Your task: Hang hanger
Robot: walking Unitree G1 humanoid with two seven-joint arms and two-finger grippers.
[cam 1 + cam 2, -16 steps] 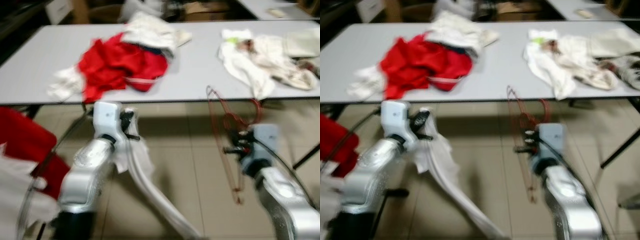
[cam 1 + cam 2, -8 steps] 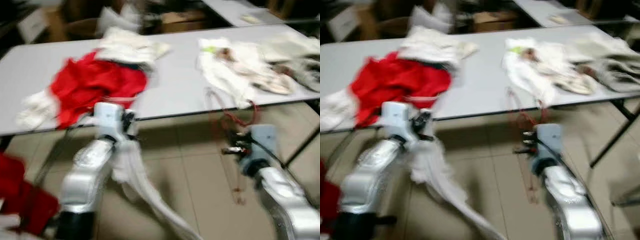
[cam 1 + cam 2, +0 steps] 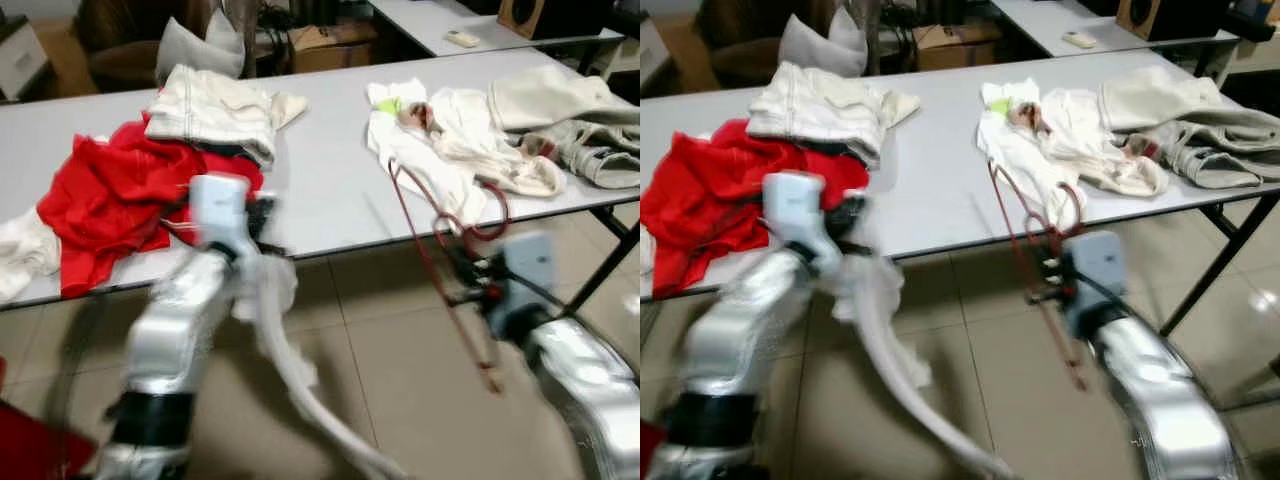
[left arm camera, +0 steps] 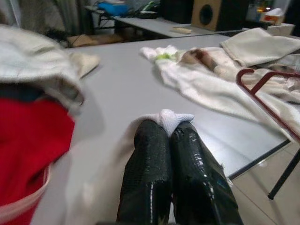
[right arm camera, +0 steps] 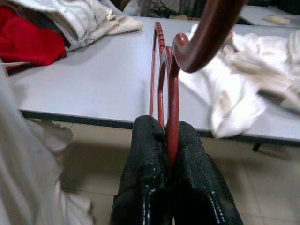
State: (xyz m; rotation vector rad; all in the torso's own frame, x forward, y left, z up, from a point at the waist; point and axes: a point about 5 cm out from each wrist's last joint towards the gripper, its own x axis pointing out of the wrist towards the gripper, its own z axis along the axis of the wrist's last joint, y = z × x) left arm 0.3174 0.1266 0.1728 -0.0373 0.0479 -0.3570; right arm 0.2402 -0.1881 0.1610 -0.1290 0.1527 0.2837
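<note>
One red hanger [image 3: 440, 240] was held by the right gripper [image 5: 168, 140], jaws clamped on its wire just below the hook. Its hook curved up toward the worktop [image 3: 330, 170] edge; its long axis ran steeply downward to the tiled floor [image 3: 400, 360], tilted slightly. The left gripper [image 4: 168, 136] had its jaws pressed together on one white cloth [image 3: 275, 340], which trailed down to the floor. On the worktop lay one red garment [image 3: 110, 200], one folded cream garment [image 3: 215, 105] on top of it, and a loose heap of pale clothes [image 3: 470, 135] at the robot's right.
</note>
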